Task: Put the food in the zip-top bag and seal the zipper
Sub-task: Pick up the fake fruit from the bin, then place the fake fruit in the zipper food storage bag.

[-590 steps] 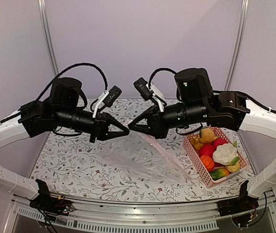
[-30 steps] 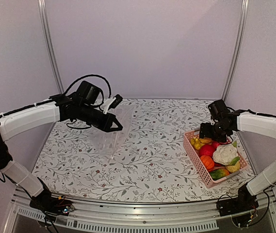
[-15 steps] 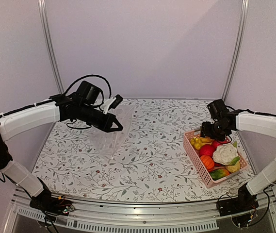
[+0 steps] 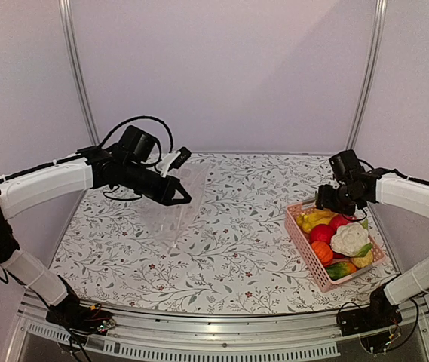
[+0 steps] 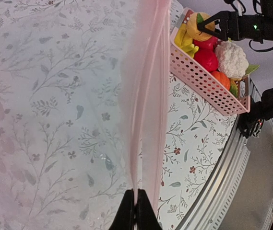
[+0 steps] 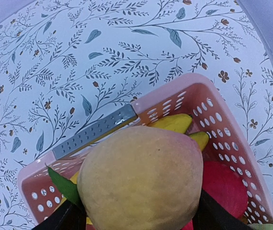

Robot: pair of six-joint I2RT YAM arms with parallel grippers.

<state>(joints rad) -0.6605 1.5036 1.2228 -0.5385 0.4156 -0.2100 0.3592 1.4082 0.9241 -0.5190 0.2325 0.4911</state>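
My left gripper (image 5: pixel 136 199) is shut on the pale pink zipper (image 5: pixel 148 96) of the clear zip-top bag (image 4: pixel 173 215). It holds the bag's mouth up at the table's left (image 4: pixel 184 197) while the bag hangs limp to the cloth. The food lies in a pink basket (image 4: pixel 304 245): a yellow banana (image 4: pixel 314 219), a red fruit (image 4: pixel 321 232), a white cauliflower (image 4: pixel 348 240) and an orange piece (image 4: pixel 321 253). My right gripper (image 6: pixel 138 211) is shut on a yellow-orange fruit (image 6: pixel 141 177) with a green leaf, just above the basket's far end (image 4: pixel 326 200).
The pink basket's rim (image 6: pixel 174 98) carries a grey perforated strip on its far wall. Flowered cloth covers the table (image 4: pixel 237 249). A metal rail (image 4: pixel 222 328) runs along the near edge, and grey walls with upright posts close off the back and sides.
My right gripper's fingers have moved down and across to the basket and closed in on the yellow-orange fruit. The left arm and bag have moved down and to the left.
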